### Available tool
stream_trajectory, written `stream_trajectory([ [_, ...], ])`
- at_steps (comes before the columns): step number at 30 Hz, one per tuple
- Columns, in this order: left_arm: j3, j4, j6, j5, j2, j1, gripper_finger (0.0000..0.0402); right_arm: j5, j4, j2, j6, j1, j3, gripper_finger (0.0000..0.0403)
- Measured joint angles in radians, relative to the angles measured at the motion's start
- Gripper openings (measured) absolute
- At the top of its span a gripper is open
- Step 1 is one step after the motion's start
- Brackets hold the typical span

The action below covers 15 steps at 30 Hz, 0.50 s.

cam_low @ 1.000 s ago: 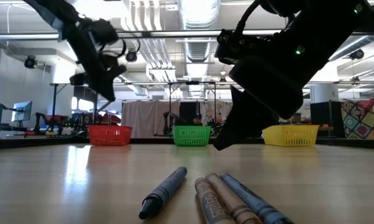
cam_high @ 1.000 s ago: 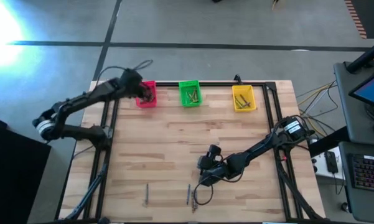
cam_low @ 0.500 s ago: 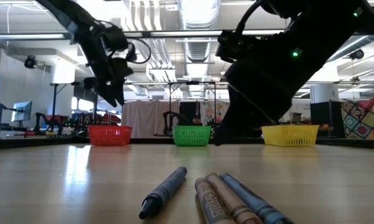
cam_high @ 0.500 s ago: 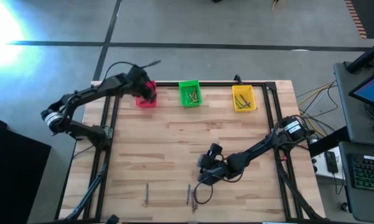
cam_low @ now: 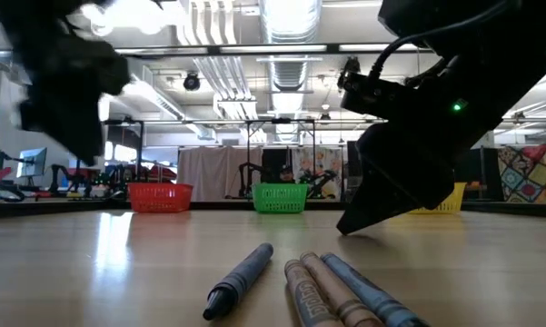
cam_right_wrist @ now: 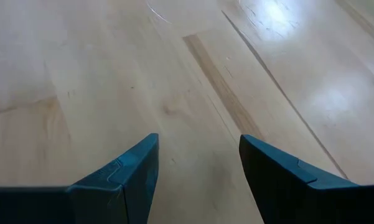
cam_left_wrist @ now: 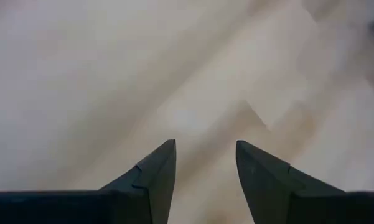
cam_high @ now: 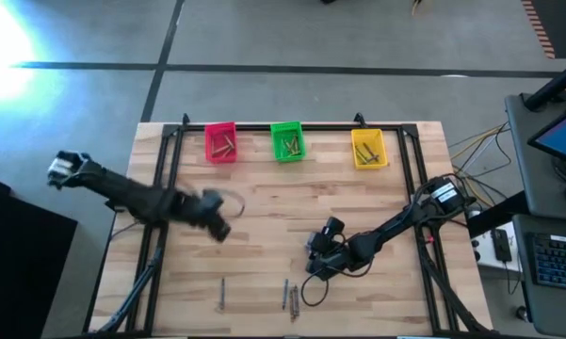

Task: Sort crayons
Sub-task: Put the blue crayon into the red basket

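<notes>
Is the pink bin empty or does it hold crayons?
Not empty: the pink bin holds a couple of crayons, seen from above.

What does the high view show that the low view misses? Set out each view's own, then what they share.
Only the high view: the crayons lying inside the pink bin, green bin and yellow bin, the whole table, and the left end effector over the table's left half.

Only the low view: close detail of the four loose crayons at the near edge, and the room behind.

Both: the three bins, the loose crayons, and the right end effector, open and empty near them.
</notes>
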Motion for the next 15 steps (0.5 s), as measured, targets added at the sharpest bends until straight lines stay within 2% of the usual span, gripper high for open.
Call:
stream_trajectory([
  [4, -0.015, 0.002, -0.345, -0.096, 0.023, -0.289, 0.015, -0.001, 0.002, 0.0, -0.004, 0.002, 0.004, 0.0215],
  [8, -0.013, 0.004, -0.6, -0.124, 0.108, -0.488, 0.015, -0.007, -0.001, 0.0, -0.015, 0.002, 0.015, 0.0215],
  [11, 0.01, 0.004, -0.708, -0.101, 0.2, -0.565, 0.015, -0.011, -0.001, 0.0, -0.015, 0.002, 0.022, 0.0214],
  [15, 0.077, 0.007, -0.711, 0.012, 0.329, -0.579, 0.015, -0.01, 0.003, 0.0, -0.015, 0.0, 0.033, 0.0214],
])
